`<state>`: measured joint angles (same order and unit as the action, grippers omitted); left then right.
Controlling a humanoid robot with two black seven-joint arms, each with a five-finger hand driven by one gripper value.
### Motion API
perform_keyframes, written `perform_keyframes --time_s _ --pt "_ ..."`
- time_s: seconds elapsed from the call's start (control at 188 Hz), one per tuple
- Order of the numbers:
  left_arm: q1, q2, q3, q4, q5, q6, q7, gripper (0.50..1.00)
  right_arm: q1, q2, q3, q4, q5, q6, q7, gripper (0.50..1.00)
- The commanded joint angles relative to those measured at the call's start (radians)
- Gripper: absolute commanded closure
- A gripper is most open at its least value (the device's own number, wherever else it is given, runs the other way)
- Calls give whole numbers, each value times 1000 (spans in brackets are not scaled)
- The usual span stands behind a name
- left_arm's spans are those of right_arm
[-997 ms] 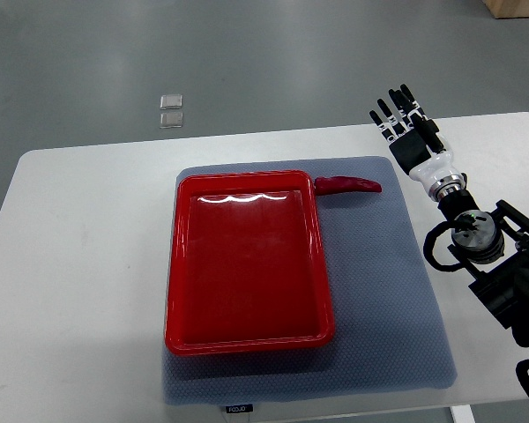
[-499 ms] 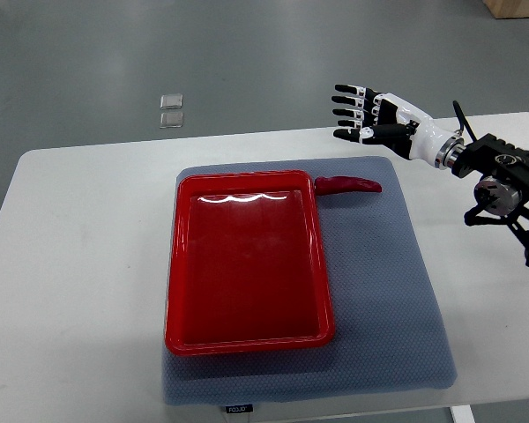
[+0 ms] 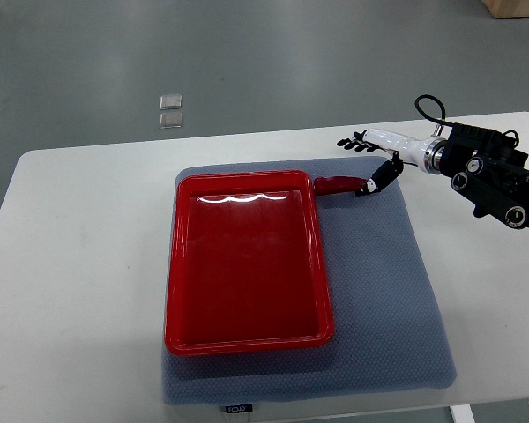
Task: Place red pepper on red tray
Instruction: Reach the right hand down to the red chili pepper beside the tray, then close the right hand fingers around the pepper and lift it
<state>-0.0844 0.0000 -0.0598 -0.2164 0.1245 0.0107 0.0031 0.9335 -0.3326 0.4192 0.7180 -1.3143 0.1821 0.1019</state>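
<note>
A long red pepper (image 3: 339, 184) lies on the grey mat just right of the red tray's (image 3: 181, 264) top right corner. The tray is empty. My right hand (image 3: 366, 163) comes in from the right edge and hovers over the pepper's right end, seen edge-on. Its fingers (image 3: 348, 143) are spread beyond the pepper and its thumb (image 3: 377, 178) reaches down at the pepper's tip. It holds nothing. The left arm does not show.
The grey mat (image 3: 379, 291) covers the middle of a white table (image 3: 79, 264). Two small clear squares (image 3: 170, 109) lie on the floor beyond the table's far edge.
My right hand has swung left and down from the table's far right corner to the pepper, turning from palm-flat to edge-on. The pepper and tray have not moved.
</note>
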Motion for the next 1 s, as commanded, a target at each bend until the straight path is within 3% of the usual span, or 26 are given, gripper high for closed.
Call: perform_keyframes --time_s 0.0,0.334,0.727,0.732,0.743,0.828,0.833,0.865,0.886,0.992 --pt "0 0 0 0 0 0 0 500 -19 18 -11 -5 6 -50 -5 617" --pt "0 0 0 0 0 0 0 500 -39 79 -14 -31 6 -116 -4 675" --pt "0 0 0 2 -2 0 0 500 -41 115 -19 -89 -9 -118 1 754" --pt "0 0 0 2 -2 0 0 500 -41 121 -28 -91 -9 -118 4 793" --pt "0 0 0 2 -2 0 0 500 -41 121 -31 -91 -9 -118 4 801" --pt "0 0 0 2 -2 0 0 500 -39 121 -46 -91 -9 -119 4 828" --pt "2 0 0 2 -2 0 0 500 -39 121 -62 -91 -11 -124 5 878" --pt "0 0 0 2 -2 0 0 500 -39 121 -66 -91 -11 -127 7 914" --pt "2 0 0 2 -2 0 0 500 -39 121 -71 -92 -11 -130 9 967" --pt "0 0 0 2 -2 0 0 500 -35 116 -66 -91 -8 -130 12 1000"
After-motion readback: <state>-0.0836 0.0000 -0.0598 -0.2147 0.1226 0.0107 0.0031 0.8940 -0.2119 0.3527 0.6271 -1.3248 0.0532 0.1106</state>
